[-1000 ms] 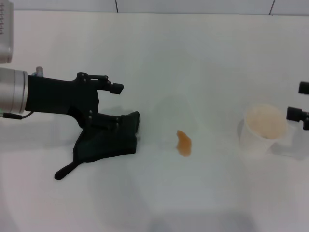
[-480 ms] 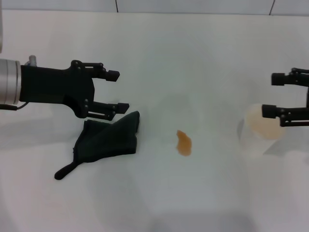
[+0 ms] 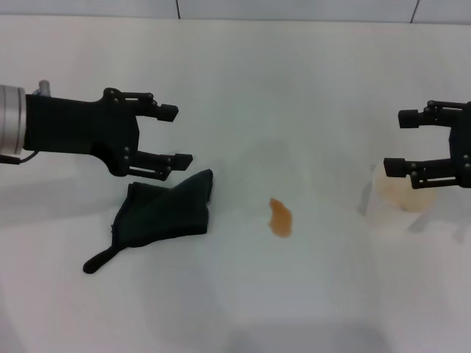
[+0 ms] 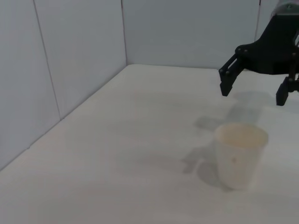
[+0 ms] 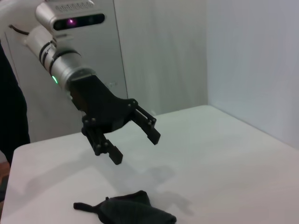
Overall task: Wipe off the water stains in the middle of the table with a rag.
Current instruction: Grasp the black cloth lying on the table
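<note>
Both arms kept about the same height: we see left gripper point(image 3: 174, 134) spread, empty, above rag point(image 3: 163, 213); right gripper point(image 3: 402, 142) spread over cup point(image 3: 397, 202); stain point(image 3: 280, 218) sits between on open table point(image 3: 243, 88).

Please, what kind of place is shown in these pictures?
Probably a robot test bench: a bare white table with plain panel walls, and only a rag, a cup and a small stain.

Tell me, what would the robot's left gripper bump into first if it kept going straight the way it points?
Probably nothing nearby: the open left gripper points across the plain white table toward the right gripper, above the wrinkled black cloth rag. Depth is unclear.
</note>
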Robot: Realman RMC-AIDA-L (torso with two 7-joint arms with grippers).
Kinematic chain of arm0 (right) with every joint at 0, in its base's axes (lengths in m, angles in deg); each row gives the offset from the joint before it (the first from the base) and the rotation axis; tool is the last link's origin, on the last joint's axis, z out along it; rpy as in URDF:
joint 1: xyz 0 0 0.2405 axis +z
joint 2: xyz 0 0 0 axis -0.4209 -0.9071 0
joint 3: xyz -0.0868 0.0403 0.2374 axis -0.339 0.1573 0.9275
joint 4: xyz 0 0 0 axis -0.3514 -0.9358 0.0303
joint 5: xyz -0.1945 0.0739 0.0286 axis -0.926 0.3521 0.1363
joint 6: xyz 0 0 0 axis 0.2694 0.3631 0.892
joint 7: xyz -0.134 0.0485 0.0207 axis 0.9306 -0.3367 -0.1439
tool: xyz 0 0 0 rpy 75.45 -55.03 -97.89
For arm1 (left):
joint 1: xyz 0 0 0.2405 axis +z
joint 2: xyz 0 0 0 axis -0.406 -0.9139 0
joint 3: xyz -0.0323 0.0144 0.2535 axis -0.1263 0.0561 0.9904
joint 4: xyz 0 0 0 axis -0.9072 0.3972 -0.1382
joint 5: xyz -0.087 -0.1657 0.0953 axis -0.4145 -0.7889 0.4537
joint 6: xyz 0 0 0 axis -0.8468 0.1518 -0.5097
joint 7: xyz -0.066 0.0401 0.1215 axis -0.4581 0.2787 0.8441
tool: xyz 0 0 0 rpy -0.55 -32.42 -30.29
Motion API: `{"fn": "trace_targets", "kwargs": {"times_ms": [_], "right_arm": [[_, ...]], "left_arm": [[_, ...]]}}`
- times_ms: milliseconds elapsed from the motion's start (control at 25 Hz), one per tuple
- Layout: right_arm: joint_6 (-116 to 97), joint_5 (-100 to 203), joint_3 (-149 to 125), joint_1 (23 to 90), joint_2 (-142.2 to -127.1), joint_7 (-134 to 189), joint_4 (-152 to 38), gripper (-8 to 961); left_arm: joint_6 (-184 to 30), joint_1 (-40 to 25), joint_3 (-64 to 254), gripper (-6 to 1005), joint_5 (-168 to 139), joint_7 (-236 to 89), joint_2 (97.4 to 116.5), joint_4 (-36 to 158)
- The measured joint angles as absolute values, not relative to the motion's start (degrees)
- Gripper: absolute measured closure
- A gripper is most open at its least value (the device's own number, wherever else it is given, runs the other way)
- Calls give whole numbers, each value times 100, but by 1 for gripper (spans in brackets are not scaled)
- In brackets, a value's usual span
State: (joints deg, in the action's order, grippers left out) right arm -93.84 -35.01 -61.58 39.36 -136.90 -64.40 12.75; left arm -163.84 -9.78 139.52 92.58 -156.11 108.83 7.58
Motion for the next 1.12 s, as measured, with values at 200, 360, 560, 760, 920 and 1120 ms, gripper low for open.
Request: {"fn": "trace_targets", "kwargs": {"times_ms": [200, 360, 560, 760, 920, 1120], "right_arm": [[-9378, -3568, -6148, 3970, -13691, -6507, 1329, 111], [-9375, -3580, -6128, 3974, -13691, -6514, 1331, 111], [-9374, -3582, -6125, 3975, -13690, -6514, 1331, 112], [-9374, -3540, -6169, 3980, -13693, -6502, 1307, 112], [-9336, -3519, -6231, 3997, -13698, -6500, 1280, 111], [-9241, -3496, -6406, 4001, -13707, -6510, 1268, 111]], "left_arm": [[-16519, -999, 13967, 182, 9263, -15855, 10796, 748], [-16694, -1115, 13987, 182, 9559, -16322, 10702, 741], [-16785, -1270, 13988, 183, 10151, -16913, 10578, 740], [-16907, -1436, 13990, 183, 10640, -17244, 10535, 753], [-16913, -1571, 13996, 182, 11043, -17345, 10569, 860], [-16823, -1691, 14009, 182, 11314, -17371, 10599, 1034]]}}
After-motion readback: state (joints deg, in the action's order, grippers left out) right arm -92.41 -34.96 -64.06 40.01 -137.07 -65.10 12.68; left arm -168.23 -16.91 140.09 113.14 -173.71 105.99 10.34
